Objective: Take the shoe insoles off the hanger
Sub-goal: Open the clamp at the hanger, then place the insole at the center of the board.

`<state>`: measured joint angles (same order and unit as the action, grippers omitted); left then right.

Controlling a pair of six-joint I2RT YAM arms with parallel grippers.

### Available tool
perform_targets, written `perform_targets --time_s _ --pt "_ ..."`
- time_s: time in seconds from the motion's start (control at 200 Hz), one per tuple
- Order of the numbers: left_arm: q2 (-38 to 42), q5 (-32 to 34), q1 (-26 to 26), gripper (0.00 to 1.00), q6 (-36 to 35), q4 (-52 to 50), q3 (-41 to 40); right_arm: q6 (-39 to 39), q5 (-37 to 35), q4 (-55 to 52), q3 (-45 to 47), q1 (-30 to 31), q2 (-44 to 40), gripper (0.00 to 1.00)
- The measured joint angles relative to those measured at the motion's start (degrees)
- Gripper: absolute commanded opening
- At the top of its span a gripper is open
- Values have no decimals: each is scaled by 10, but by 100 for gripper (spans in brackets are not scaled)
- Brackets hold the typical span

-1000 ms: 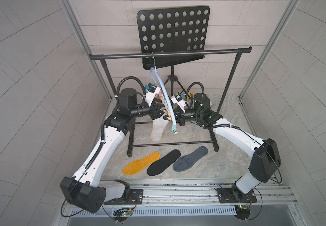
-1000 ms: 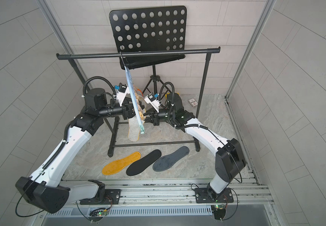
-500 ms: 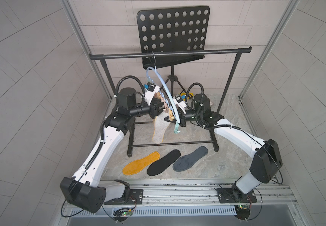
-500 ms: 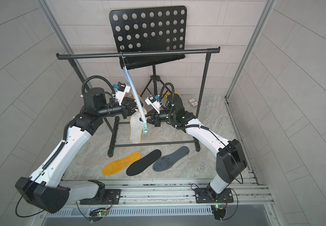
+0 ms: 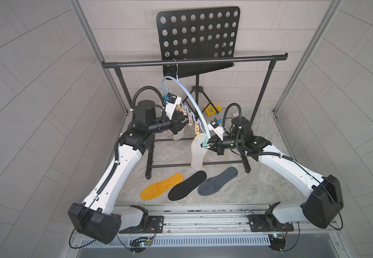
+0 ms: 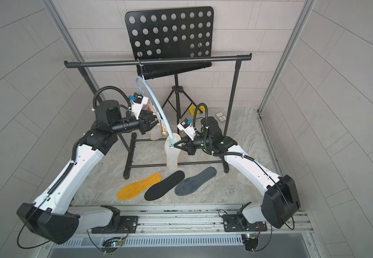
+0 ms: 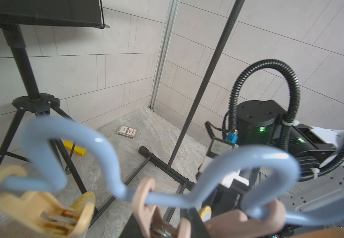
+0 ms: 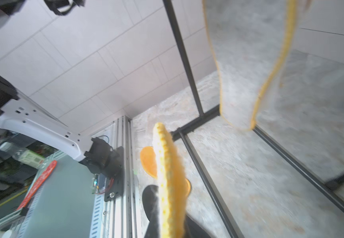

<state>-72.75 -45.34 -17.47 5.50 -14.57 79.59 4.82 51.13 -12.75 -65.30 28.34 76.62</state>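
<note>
the hanger (image 5: 190,93) has swung toward the right gripper (image 5: 207,146), jaws clamped on a yellow-edged insole (image 5: 197,154), now free of its clip. left gripper (image 5: 186,121): jaw state cannot be told.

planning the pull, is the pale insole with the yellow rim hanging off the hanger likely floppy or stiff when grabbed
Probably semi-stiff: the hanging insole shows a flat, straight line below the hanger, with no curl. Likely light: the hanger's clips are small yet hold it. Free at its lower end, it would probably swing if pushed.
</note>
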Motion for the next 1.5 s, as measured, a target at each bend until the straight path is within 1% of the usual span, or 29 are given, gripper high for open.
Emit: perform_targets --time_s 0.085,0.16,0.335,0.485,0.636,0.796,0.866,1.081,1.126,1.196,1.311,1.351,1.416,1.501 --pt "4 14 0 9 -1 -4 -1 -44 -49 -60 21 -24 -52 4" --pt "8 23 0 9 -3 -7 -5 -102 -101 -126 37 -39 -101 4" --pt "12 35 0 9 -5 -12 -9 -241 -216 -283 39 -38 -175 4" --pt "12 37 0 9 -5 -12 -9 -338 -305 -376 54 -24 -202 4" --pt "12 34 0 9 -4 -12 -9 -410 -355 -435 91 5 -204 4" --pt "12 34 0 9 -4 -12 -10 -449 -389 -449 134 30 -204 4" --pt "12 34 0 9 -4 -12 -10 -456 -409 -446 149 45 -204 6" --pt "12 35 0 9 -5 -12 -10 -476 -500 -399 197 138 -198 7" --pt "12 35 0 9 -5 -12 -10 -480 -514 -388 208 152 -197 9" --pt "12 35 0 9 -5 -12 -10 -486 -530 -373 223 167 -194 14" --pt "12 36 0 9 -5 -12 -10 -490 -540 -353 245 186 -186 14" --pt "12 36 0 9 -5 -13 -10 -490 -541 -348 250 191 -184 16" --pt "12 36 0 9 -6 -13 -10 -489 -539 -343 256 198 -178 26" --pt "12 35 0 9 -9 -14 -10 -485 -534 -337 261 206 -174 34"
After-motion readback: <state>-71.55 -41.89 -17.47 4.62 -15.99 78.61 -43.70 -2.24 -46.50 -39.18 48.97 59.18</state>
